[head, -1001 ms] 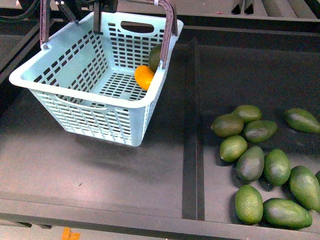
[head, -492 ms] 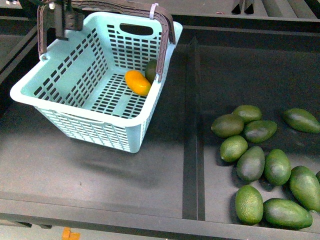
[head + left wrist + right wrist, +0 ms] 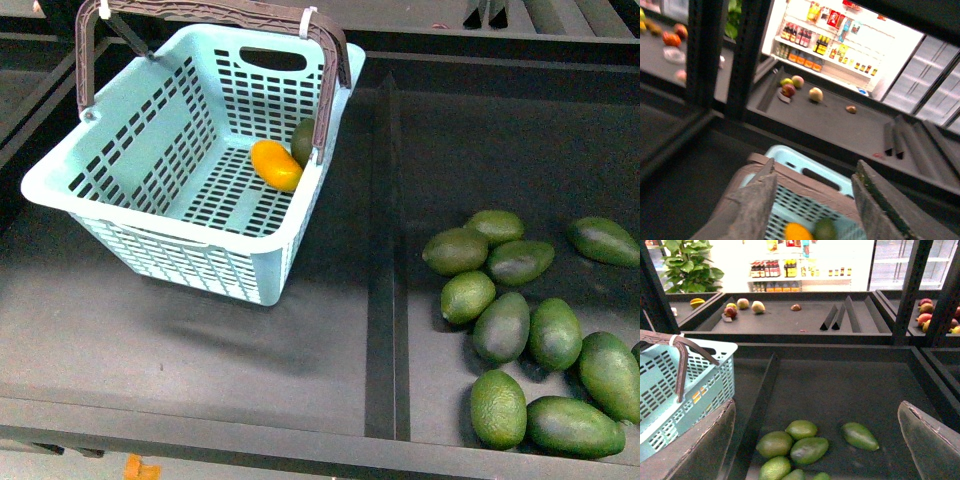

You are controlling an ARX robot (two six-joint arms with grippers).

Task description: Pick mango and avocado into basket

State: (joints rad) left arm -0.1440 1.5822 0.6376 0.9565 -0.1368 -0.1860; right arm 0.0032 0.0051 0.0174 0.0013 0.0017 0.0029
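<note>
On the dark shelf, front view, our basket point(image 3: 150, 170) holds mango point(image 3: 276, 165) and avocado point(image 3: 303, 141), so both fruits are delivered. Our left hand point(image 3: 812, 207) hangs wide above it; our right hand point(image 3: 815, 440) wide over the spare avocados point(image 3: 790, 445).

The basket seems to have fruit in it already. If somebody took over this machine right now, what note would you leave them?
Left hand: open, empty, above the basket.
Right hand: open, empty, over the loose avocado pile.
The mango lies on the basket floor at its right wall, with the avocado next to it, partly hidden behind the handle.
Done: both fruits are in.
Left: apparently nothing; just confirm the basket sits steady.
</note>
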